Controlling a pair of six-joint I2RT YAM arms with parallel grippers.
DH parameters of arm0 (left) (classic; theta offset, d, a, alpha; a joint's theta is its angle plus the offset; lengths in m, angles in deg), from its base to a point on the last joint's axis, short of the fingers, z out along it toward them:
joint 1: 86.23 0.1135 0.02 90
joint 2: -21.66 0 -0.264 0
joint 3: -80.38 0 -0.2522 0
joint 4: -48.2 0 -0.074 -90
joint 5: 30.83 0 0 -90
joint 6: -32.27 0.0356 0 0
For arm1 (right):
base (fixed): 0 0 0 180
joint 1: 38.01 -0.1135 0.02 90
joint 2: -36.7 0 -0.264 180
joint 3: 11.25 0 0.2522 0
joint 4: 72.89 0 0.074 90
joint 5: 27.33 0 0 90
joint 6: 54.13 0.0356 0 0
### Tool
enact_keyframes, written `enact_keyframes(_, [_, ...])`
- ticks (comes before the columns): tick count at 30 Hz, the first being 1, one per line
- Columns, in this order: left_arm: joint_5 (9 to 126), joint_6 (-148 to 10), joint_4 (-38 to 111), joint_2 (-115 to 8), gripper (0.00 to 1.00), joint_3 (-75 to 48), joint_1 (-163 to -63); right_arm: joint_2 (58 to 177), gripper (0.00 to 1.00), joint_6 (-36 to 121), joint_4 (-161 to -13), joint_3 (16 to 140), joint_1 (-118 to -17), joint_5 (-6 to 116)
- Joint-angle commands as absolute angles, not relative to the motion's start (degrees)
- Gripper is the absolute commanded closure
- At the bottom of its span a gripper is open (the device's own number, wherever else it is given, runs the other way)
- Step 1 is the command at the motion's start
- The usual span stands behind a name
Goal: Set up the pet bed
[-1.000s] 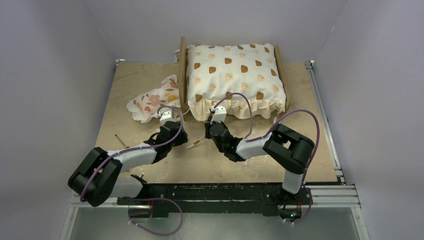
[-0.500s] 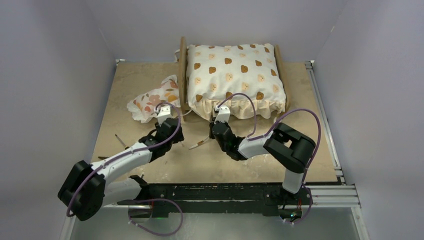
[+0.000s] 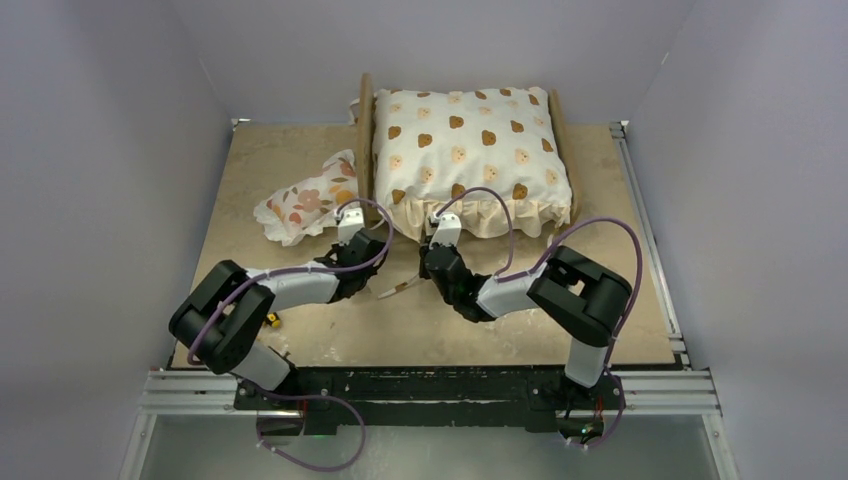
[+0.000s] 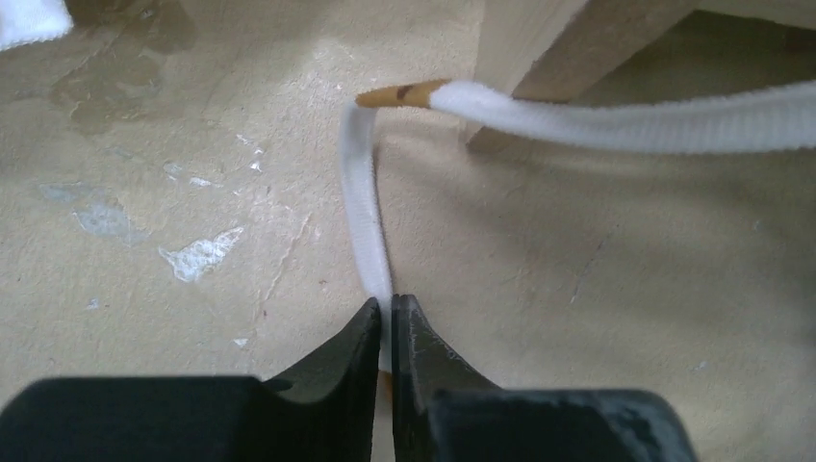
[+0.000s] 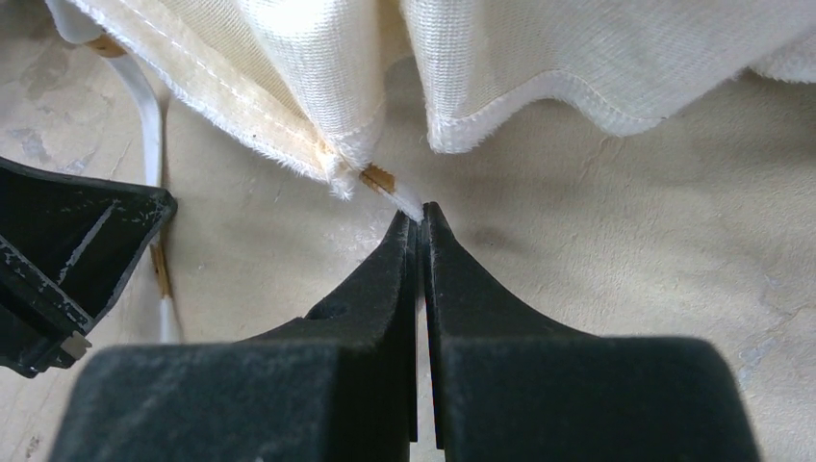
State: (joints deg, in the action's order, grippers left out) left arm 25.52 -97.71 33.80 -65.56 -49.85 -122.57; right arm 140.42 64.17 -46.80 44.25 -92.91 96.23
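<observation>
The pet bed stands at the back, and its wooden rails flank a cream bear-print cushion. One wooden leg shows in the left wrist view. My left gripper is at the bed's front-left corner. In its own view the left gripper is shut on a white tie lying on the table. My right gripper is at the cushion's front ruffle. Seen from its wrist, the right gripper is shut partway along a brown-marked tie from that ruffle.
A small floral pillow lies left of the bed. A loose strap end rests between the two arms. A small yellow bit lies near the left arm. Metal rails edge the table, and grey walls enclose it.
My left arm moved slightly at the bed's front-left corner, and its jaws closed on the white tie. The right gripper nudged slightly toward the ruffle and stayed shut.
</observation>
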Motion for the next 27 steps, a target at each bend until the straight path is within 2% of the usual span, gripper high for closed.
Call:
enact_keyframes(1, [31.7,-99.1,33.5,-64.7,1.0,-53.6,-124.1,137.3,1.0,64.9,-46.0,43.4,-92.7,98.2])
enact_keyframes(9, [36.3,-104.5,25.2,-51.0,1.0,-59.5,-135.2,137.1,1.0,65.4,-45.4,43.0,-92.2,97.7])
enact_keyframes(11, [36.8,-104.2,21.8,-47.4,0.91,-58.1,-136.2,137.4,1.0,65.4,-45.4,43.2,-92.1,97.4])
enact_keyframes(13, [35.9,-103.1,19.5,-44.7,0.77,-56.0,-136.2,137.5,1.0,65.4,-45.4,43.4,-92.1,97.3])
enact_keyframes(15, [32.7,-101.5,17.6,-42.9,0.61,-53.4,-136.0,137.5,1.0,65.4,-45.5,43.4,-92.0,97.3])
enact_keyframes(17, [28.4,-99.5,16.7,-42.8,0.53,-51.0,-135.3,137.4,1.0,65.5,-45.5,43.2,-92.0,97.3])
enact_keyframes(20, [26.1,-95.2,19.7,-45.5,0.48,-48.6,-132.5,137.3,1.0,65.5,-45.4,43.1,-91.9,97.3])
enact_keyframes(27, [35.6,-89.0,33.3,-55.5,0.47,-47.2,-125.3,137.4,1.0,65.6,-45.4,43.0,-91.8,97.3])
